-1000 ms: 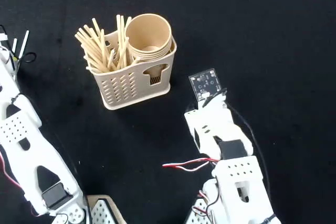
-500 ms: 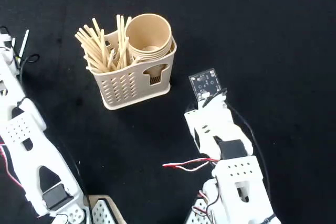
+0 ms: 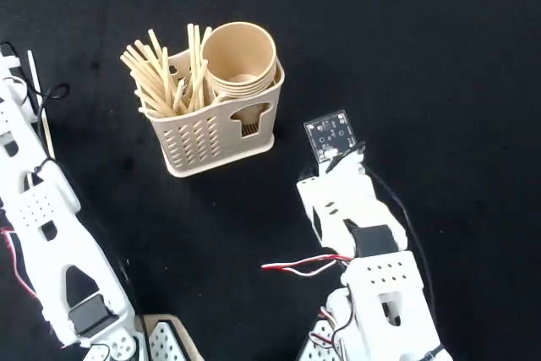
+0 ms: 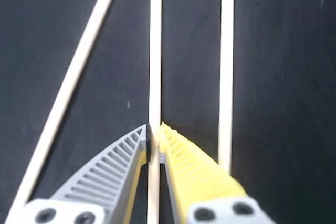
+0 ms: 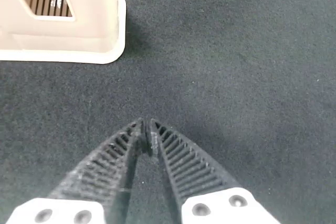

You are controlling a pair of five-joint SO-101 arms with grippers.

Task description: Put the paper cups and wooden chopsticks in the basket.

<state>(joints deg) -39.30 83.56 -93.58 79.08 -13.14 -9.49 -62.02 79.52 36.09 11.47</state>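
left gripper [image 4: 156,136] pinching chopstick [image 4: 155,51], right gripper [image 5: 146,130] closed empty near basket [image 5: 100,24]

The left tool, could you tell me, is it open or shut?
Shut: the left tool clamps a chopstick between its tips.

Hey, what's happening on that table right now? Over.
Left hand shut on a chopstick. Right hand shut, empty, near basket. Two loose chopsticks alongside the held one.
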